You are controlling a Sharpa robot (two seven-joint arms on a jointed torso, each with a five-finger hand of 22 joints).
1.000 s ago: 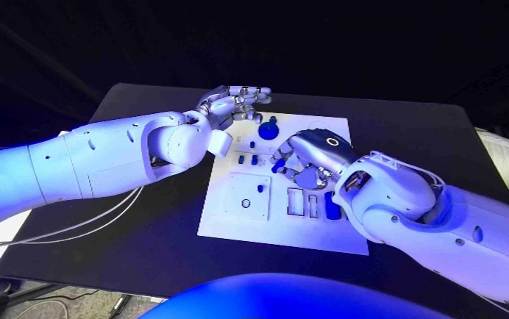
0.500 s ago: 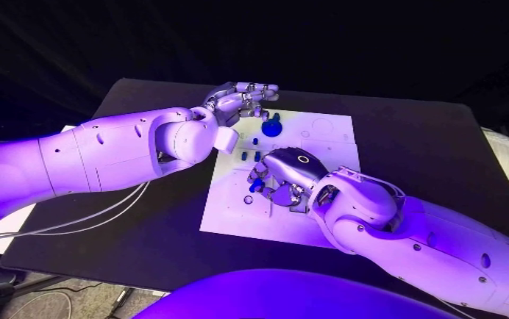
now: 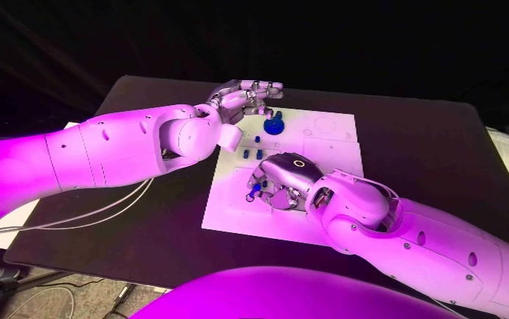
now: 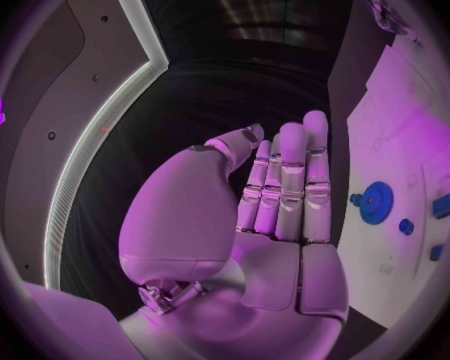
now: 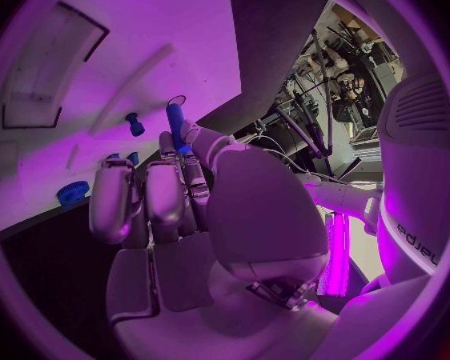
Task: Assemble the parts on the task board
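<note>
Black bench [image 3: 424, 150] is carrying the white board [image 3: 329, 139]; right hand [image 3: 281, 179] fingers pinching a blue peg [image 5: 174, 118] over it, left hand [image 3: 246, 98] fingers straight, holding nothing, at the far edge.

My left hand [image 3: 246, 98] is held flat, fingers [image 4: 290, 176] straight and together, empty. My right hand [image 3: 280, 181] is palm down, fingers [image 5: 150, 204] curled, pinching something between the fingertips, forearm angled in from the lower right.

White rectangular task board [image 3: 239, 209]: right silver hand [image 3: 281, 179] sits over its middle, left silver hand [image 3: 244, 98] hangs at the far-left corner. Round blue toothed gear part [image 3: 275, 126] and small blue pegs [image 3: 250, 152] stand between them; black table [image 3: 424, 150] beside the board's right edge lies open.
</note>
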